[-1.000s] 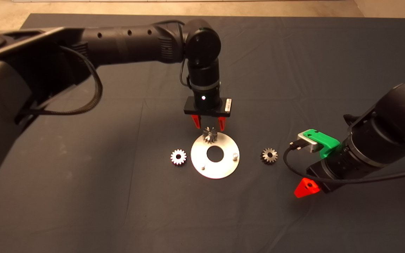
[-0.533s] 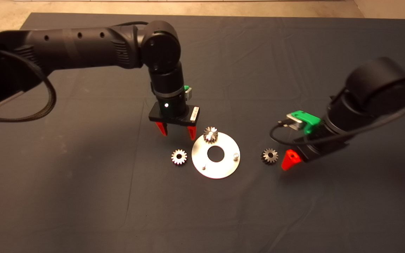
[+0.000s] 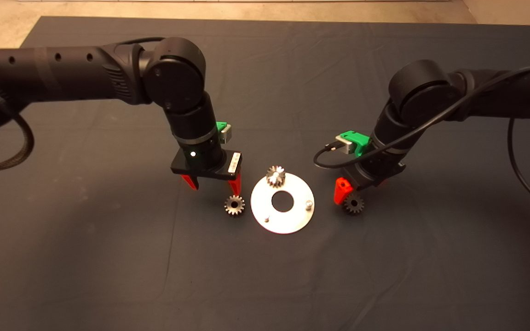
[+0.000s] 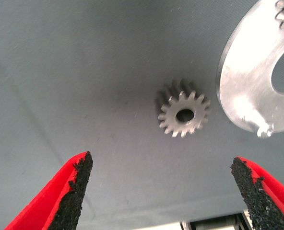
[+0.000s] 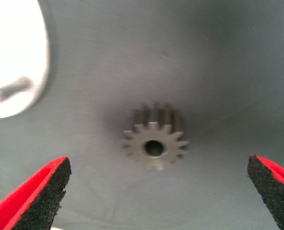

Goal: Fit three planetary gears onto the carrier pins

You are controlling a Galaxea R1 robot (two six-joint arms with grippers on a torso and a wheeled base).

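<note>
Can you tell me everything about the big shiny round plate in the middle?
The plate is a flat, bright silver disc that looks like metal, lying flat on the dark mat. It has a large round hole in its centre. One small toothed gear sits on it at its far edge. Two short silvery pegs still stand bare: one near the right edge, one near the front-left edge. No gripper touches it.

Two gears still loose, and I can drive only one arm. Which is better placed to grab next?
Right, probably. The right claw is open, straddling its gear, which sits centred. The left claw is open too, with its gear further ahead.
</note>
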